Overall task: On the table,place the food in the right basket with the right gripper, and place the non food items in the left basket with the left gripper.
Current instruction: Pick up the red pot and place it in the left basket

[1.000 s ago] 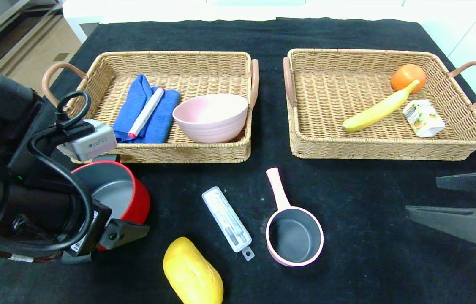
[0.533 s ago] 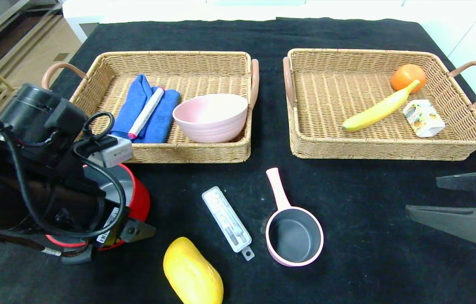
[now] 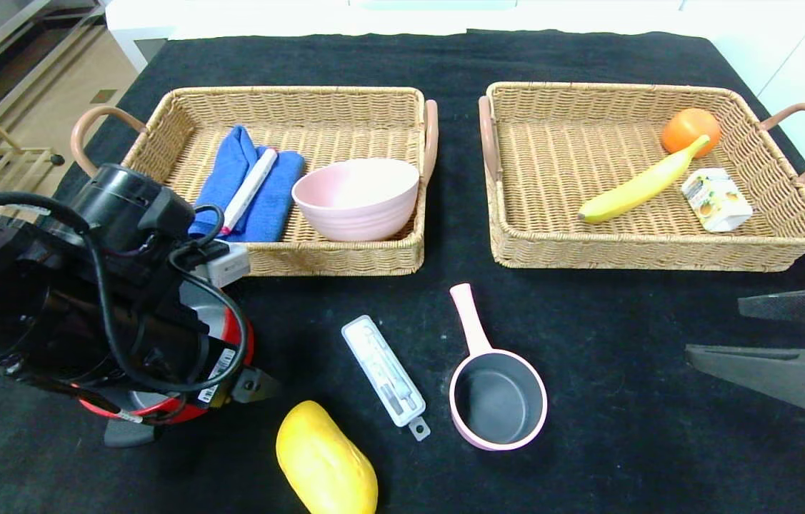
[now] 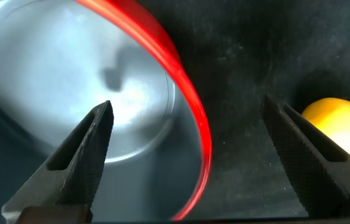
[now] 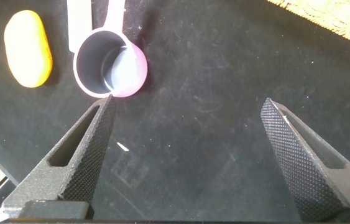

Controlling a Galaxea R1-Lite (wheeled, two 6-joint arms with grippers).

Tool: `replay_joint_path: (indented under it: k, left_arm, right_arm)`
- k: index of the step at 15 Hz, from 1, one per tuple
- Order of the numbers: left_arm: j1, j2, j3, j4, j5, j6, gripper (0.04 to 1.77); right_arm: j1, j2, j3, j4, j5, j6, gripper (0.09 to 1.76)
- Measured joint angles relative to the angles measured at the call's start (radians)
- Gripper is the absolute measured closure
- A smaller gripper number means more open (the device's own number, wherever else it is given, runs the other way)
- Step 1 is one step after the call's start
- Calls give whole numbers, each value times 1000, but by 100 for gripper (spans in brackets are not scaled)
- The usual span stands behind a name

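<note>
My left gripper [image 3: 188,408] is open and hangs over the red pot [image 3: 248,344] at the table's front left. In the left wrist view the gripper [image 4: 187,106] straddles the pot's red rim, one finger over the grey inside [image 4: 69,74], the other over the black cloth. The yellow mango [image 3: 327,460] lies just right of the pot and shows in the left wrist view [image 4: 339,121]. The white case [image 3: 384,371] and the pink saucepan [image 3: 498,400] lie at front centre. My right gripper [image 3: 713,330] is open and empty at the right edge, above bare cloth [image 5: 187,102].
The left basket [image 3: 273,93] holds a blue cloth [image 3: 273,203], a white marker [image 3: 248,189] and the pink bowl [image 3: 356,196]. The right basket [image 3: 609,89] holds a banana [image 3: 641,185], an orange [image 3: 690,130] and the drink carton [image 3: 716,200].
My left arm has swung to the right and lowered over the red pot, covering more of it. The right gripper and all objects have not moved.
</note>
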Motion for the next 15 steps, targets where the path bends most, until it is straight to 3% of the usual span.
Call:
replay_joint_path:
  k: [8,11,15]
  left_arm:
    - [0,18,1,0,15,-8,9]
    - [-1,20,6,0,16,-9,62]
    - [-2,20,8,3,16,-10,109]
  right_arm:
    - [-5,0,0,0,1,0,14]
    - [-6,-1,0,0,1,0,14]
    - [-6,-1,0,0,0,0,14]
